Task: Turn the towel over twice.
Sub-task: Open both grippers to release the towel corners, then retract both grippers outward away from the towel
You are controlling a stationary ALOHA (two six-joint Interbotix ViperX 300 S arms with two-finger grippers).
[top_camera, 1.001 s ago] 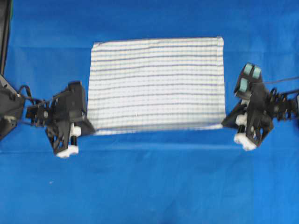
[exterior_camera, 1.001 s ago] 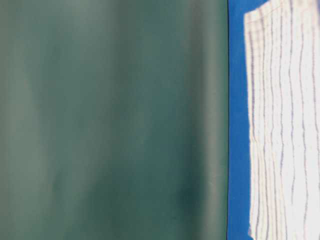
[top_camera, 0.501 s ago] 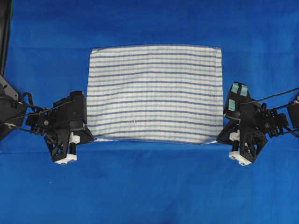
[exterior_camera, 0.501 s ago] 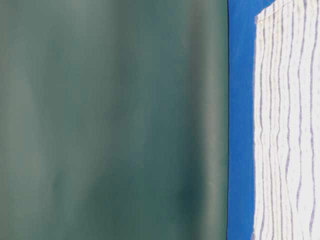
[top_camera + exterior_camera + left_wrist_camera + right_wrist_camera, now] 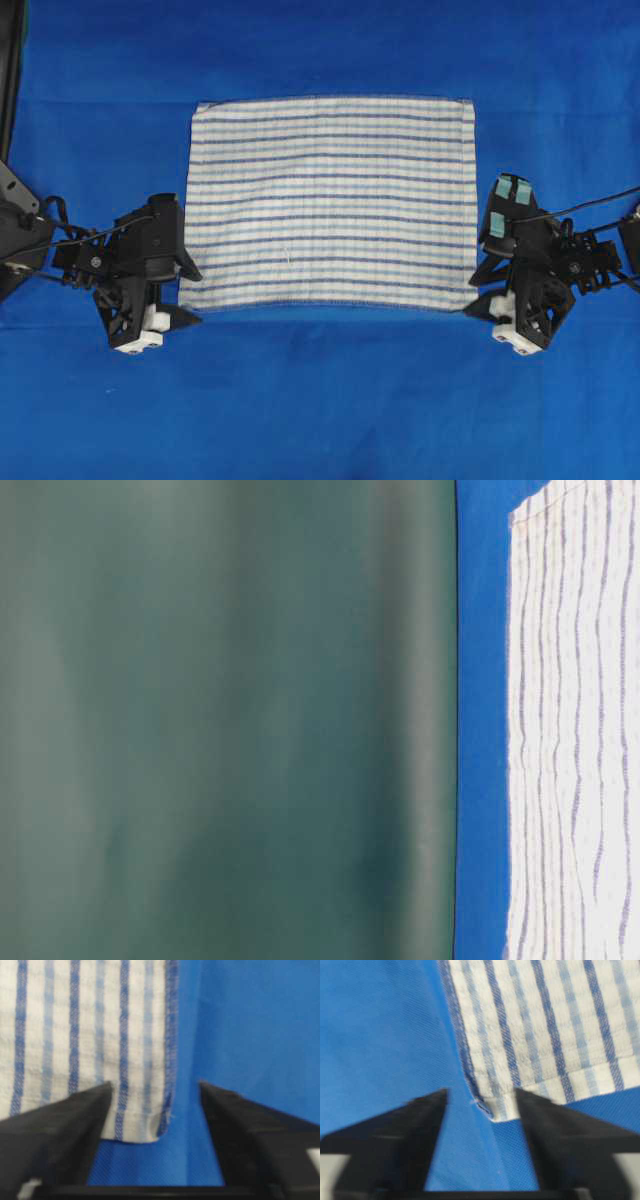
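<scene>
The towel, white with blue stripes, lies flat and spread out on the blue table cover. My left gripper stands open at its near left corner, and the right gripper stands open at its near right corner. In the left wrist view the towel's corner lies loose on the cover between the spread fingers of the left gripper. The right wrist view shows the same: the towel's hemmed corner rests just inside the open right gripper, unpinched. The table-level view shows the towel lying flat.
Blue table cover surrounds the towel on all sides, with wide free room in front and behind. A dark post stands at the far left edge. A green backdrop rises behind the table.
Both grippers have gone from shut to open and let go of the towel's near corners. The towel's near edge has dropped flat onto the cover.
</scene>
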